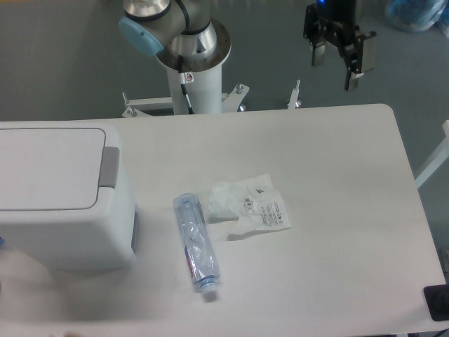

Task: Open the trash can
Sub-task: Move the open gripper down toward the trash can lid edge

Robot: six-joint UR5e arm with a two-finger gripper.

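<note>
Tool raised beyond the desk's far edge

We see the tool (pixel 335 62) pointing down, fingers spread and holding nothing; the trash can (pixel 63 200), lid closed, sits well away.

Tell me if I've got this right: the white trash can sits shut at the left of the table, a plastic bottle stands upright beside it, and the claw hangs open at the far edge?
Nearly. The plastic bottle is not upright: the camera view shows it lying on its side on the table. The rest holds: the white trash can sits shut at the left, and the claw hangs open at the far edge.
</note>
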